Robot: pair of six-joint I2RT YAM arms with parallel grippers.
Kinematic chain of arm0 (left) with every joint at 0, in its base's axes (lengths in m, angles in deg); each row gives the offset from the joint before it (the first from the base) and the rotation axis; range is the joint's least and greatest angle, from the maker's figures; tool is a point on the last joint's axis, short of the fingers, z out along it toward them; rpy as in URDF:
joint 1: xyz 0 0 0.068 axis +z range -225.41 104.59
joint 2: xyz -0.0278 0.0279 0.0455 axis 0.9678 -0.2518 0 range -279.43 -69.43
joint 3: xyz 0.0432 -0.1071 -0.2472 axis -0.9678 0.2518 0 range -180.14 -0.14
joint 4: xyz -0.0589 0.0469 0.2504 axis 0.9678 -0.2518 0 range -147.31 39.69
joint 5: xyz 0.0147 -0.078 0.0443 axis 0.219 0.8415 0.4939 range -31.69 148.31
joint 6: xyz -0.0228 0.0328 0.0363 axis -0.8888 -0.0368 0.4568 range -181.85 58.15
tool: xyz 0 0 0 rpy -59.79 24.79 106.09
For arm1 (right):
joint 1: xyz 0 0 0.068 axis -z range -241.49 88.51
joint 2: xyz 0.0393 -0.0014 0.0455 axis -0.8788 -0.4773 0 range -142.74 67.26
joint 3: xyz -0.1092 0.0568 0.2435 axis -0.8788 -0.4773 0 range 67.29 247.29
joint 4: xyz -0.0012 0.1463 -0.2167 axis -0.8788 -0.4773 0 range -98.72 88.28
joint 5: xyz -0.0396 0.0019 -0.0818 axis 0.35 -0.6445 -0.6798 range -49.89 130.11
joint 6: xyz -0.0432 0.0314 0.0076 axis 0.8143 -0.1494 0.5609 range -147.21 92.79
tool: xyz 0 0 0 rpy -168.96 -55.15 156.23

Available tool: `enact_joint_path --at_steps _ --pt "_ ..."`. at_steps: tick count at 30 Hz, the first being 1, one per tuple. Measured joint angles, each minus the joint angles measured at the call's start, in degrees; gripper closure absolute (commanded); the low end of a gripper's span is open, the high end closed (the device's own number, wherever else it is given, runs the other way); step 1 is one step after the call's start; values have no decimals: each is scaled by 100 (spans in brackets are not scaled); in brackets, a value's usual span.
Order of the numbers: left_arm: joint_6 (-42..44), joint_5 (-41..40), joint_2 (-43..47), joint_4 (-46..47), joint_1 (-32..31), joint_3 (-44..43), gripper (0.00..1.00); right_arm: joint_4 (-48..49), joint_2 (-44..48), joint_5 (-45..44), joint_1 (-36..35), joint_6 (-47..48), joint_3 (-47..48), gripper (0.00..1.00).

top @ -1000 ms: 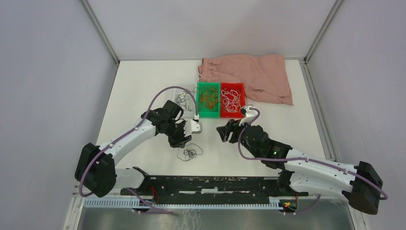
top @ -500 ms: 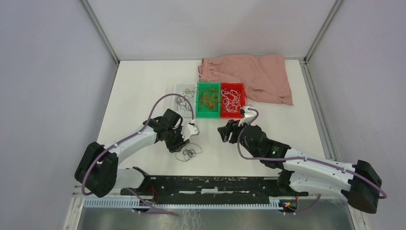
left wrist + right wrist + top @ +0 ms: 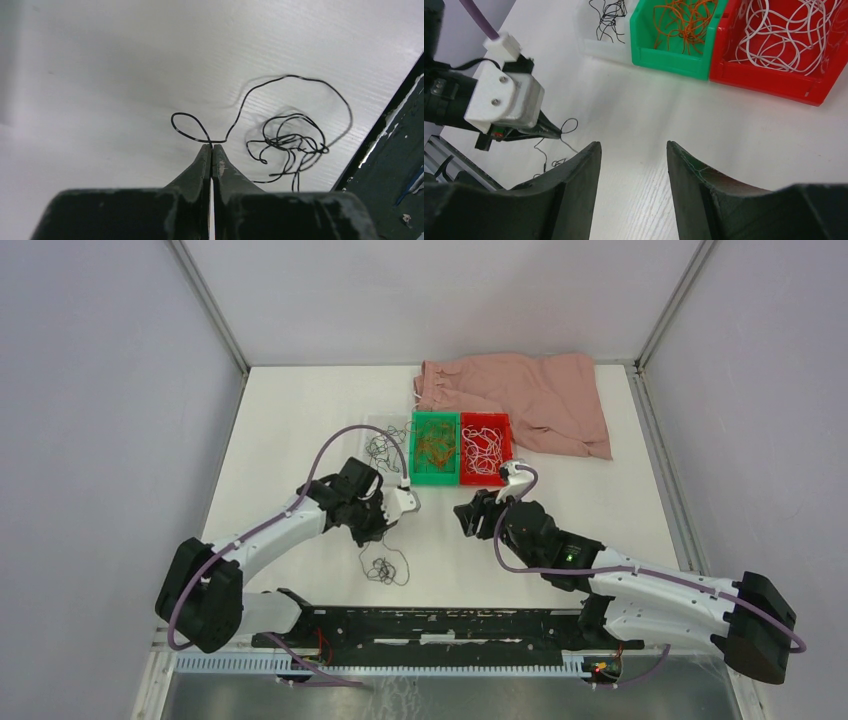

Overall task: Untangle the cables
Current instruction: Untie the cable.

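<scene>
Cable (image 3: 287, 141) seemingly trails nearward from left end effector (image 3: 211, 146)

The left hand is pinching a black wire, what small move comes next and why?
Probably raise the left hand a little: it is shut on a black wire that runs into the tangle on the table, so a gentle pull may draw it free.

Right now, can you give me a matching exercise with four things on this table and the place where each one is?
Things:
1 orange cables
2 white cables
3 black tangle
4 pink cloth

Places:
A in the red bin
B lying beyond both bins
C one strand pinched by the left pincer
D in the green bin

Pairs: 1-D, 2-A, 3-C, 4-B.
</scene>
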Motion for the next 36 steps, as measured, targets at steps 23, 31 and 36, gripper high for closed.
enact_joint_path --at_steps 23,31,36 --pt "-450 1099 573 -1445 0 -3327 97 1528 -1447 1294 -76 754 977 28" --pt "-501 1690 575 -2081 0 -4577 97 1521 -1572 673 -192 931 1095 49" --pt "-479 1895 640 -2492 0 -4833 97 1526 -1484 310 -201 1071 1091 68"
